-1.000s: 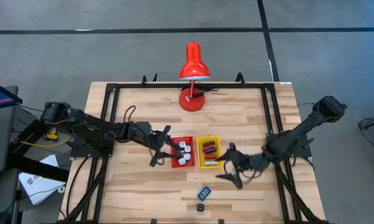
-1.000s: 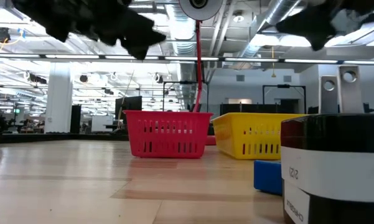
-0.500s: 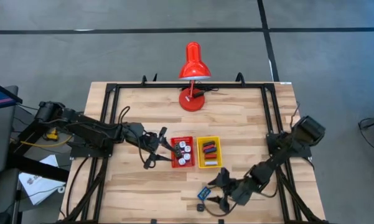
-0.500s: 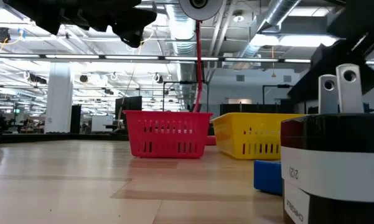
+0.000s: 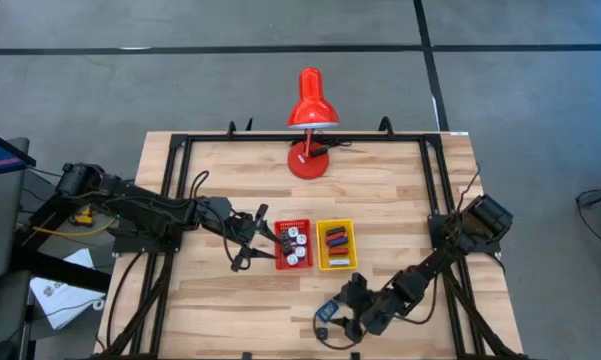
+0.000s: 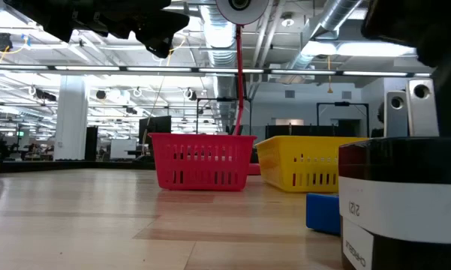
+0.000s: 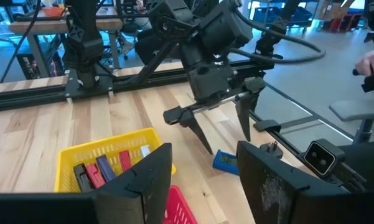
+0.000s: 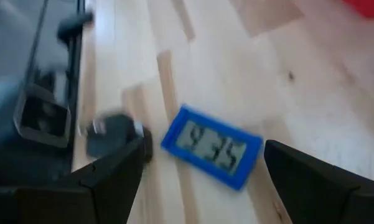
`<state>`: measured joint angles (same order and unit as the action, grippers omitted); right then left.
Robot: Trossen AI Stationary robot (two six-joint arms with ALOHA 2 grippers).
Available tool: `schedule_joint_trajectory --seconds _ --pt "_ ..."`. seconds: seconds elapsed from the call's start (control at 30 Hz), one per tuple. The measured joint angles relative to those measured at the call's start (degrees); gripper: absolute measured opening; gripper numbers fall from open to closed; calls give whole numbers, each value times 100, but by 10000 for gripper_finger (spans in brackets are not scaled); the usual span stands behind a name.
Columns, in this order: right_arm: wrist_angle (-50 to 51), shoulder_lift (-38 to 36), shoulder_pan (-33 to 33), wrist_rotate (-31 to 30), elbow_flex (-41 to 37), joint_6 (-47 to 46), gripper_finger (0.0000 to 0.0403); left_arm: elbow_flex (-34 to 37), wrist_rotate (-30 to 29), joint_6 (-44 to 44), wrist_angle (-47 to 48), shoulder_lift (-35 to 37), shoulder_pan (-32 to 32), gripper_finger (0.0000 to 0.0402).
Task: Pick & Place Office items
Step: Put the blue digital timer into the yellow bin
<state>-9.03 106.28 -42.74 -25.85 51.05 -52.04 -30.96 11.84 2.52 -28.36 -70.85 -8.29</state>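
Open industrial lab: exposed ceiling ducts (image 6: 338,30), workbenches.

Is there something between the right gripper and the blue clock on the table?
Nothing visible stands between them. The right gripper is open, just above the blue clock, which lies flat on the bare wooden table. A small black piece lies beside the clock, not in the path.

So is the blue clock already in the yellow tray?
No, the blue clock lies on the bare table, in front of the yellow tray, with the open right gripper right at it.
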Motion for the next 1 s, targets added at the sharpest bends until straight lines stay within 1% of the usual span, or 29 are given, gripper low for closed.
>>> schedule_joint_trajectory --seconds 0.07,0.23,0.37,0.43,0.5,0.63,0.77,0.9,1.0 --pt "70 0 -2 92 0 240 322 0 0 0 2 0 0 175" --pt "197 -6 2 68 0 582 322 0 0 0 6 0 0 172" --pt "299 -6 2 51 0 1124 322 0 -2 0 6 0 0 172" --pt "446 -6 2 66 0 1198 322 0 -2 0 8 0 0 172" --pt "588 -6 33 215 0 1269 322 0 -2 0 7 0 0 172" --pt "675 -6 140 470 0 1774 322 0 -17 -2 6 -2 0 172" --pt "724 -6 232 485 0 2357 322 0 -37 -10 4 -2 0 172" --pt "877 -6 285 488 -7 2894 322 0 -36 -277 2 -2 1 172" --pt "788 -6 314 515 -63 3305 322 0 -35 -302 2 -2 2 172"
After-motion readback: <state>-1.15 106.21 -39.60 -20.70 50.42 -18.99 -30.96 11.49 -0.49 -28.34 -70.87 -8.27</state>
